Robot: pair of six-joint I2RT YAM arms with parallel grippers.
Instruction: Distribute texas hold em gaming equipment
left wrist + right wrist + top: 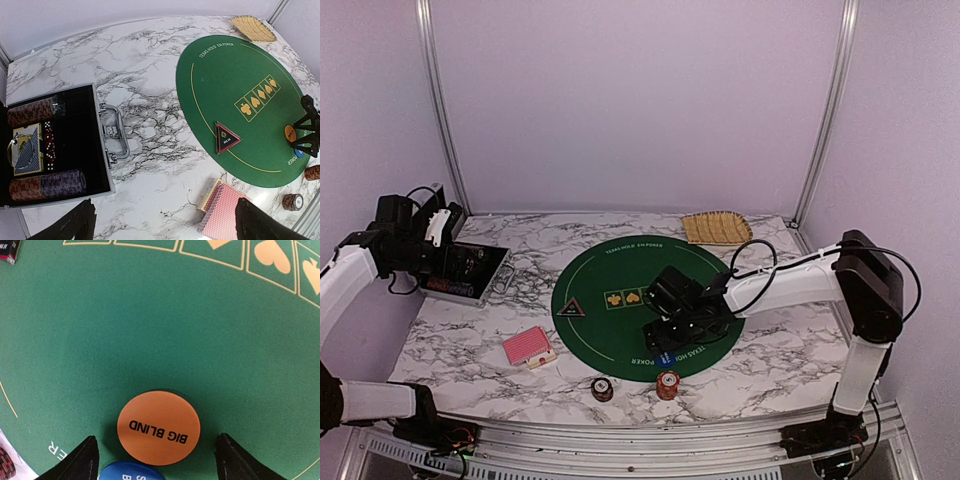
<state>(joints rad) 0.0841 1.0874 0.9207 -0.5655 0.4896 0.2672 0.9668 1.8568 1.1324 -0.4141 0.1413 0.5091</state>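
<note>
My right gripper (156, 437) hangs low over the near right part of the large round green felt mat (620, 275), its fingers (82, 460) spread wide to either side of the round orange marker button printed BIG BLIND (158, 427), which lies flat on the felt; there is a gap on both sides, so I have hold of nothing. A round blue marker button (131, 471) lies just beside the orange one on its near side. My left gripper (165, 210) is held high at the far left with its jaws fully apart and empty, above the open metal case (105, 150) with rolls of chips, dice and a card deck inside. On the left part of the mat lies the black triangular marker button (226, 138). A deck of red-backed playing cards (528, 347) rests on the white marble table (470, 350) left of the mat, and off the mat's near edge stand a dark striped chip stack (603, 389) and a red-and-white chip stack (667, 384), a little apart. The tan woven tray (717, 227) sits at the far right
</note>
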